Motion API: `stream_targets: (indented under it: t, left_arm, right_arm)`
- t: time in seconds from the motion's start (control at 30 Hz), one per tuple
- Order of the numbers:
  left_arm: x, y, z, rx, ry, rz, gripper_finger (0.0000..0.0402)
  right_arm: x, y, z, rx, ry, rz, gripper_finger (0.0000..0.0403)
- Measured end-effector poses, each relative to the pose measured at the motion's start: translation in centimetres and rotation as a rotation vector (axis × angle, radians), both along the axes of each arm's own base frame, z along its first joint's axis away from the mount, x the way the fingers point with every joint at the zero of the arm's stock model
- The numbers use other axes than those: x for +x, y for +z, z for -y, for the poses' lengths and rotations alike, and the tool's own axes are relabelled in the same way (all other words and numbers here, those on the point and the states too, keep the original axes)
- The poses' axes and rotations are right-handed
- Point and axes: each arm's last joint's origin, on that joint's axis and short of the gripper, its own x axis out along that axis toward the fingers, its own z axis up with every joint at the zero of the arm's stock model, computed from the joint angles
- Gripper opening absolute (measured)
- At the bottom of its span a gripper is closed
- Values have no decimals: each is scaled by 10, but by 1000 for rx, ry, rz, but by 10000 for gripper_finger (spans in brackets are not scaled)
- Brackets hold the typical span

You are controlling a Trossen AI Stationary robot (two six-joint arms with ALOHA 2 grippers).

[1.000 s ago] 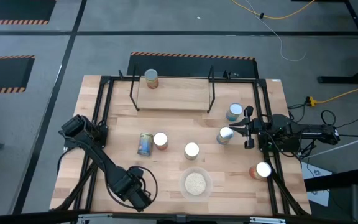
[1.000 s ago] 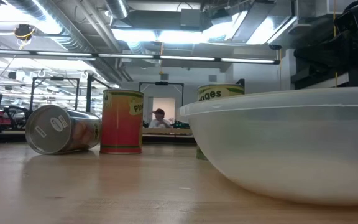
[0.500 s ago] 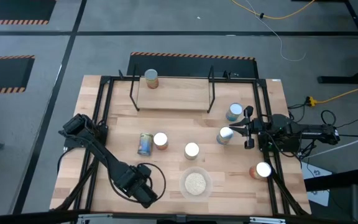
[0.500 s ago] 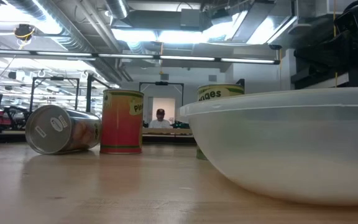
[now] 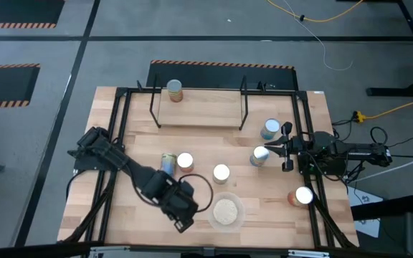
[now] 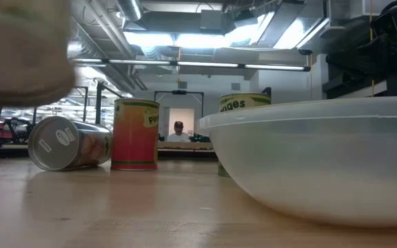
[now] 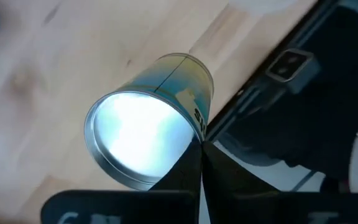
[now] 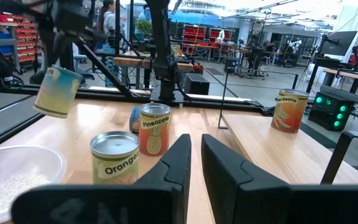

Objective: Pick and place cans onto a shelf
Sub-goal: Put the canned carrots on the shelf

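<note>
My left gripper point(image 5: 185, 213) hangs over the near middle of the table, left of the bowl, shut on a blue and yellow can point(image 7: 151, 134). The can also shows in the right wrist view point(image 8: 58, 91), high above the table and tilted. My right gripper point(image 5: 269, 149) waits at the right with its fingers close together, beside an upright can point(image 5: 259, 155); I see no touch. One can point(image 5: 172, 90) stands on the shelf point(image 5: 199, 113). Upright cans point(image 5: 221, 173) point(image 5: 185, 161) and a lying can point(image 5: 167, 166) are mid-table. My left gripper meets the can at its side wall just under the rim of the shiny end point(image 7: 194, 138). That end faces up along the fingers, which come from above. The fingers themselves hide how they close on it. The can is lifted clear of the table and tilted below the gripper.
A clear bowl of pale grains point(image 5: 225, 210) stands near the front edge, right of my left gripper. Two more cans stand at the right point(image 5: 269, 129) point(image 5: 301, 196). Black frame rails point(image 5: 124, 129) run along the table's sides. A person shows far off in the room point(image 6: 178, 131).
My left gripper has swung from the table's near left corner toward the right and a little toward the far edge, ending beside the bowl. A blurred shape has come into the low view's upper left.
</note>
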Motion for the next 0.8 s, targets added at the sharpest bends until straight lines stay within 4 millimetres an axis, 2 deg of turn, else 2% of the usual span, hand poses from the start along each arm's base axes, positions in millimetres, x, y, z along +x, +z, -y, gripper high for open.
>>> stream_targets:
  t: [0.2,0.47,0.8]
  left_arm:
    - [15,26,-22,7,-91,133,0]
    - [25,62,-61,143,-209,275,0]
    - [20,89,-126,447,-279,239,0]
  right_arm:
    - [0,0,0,0,0,0,45]
    - [0,0,0,0,0,0,45]
    - [0,0,0,0,0,0,45]
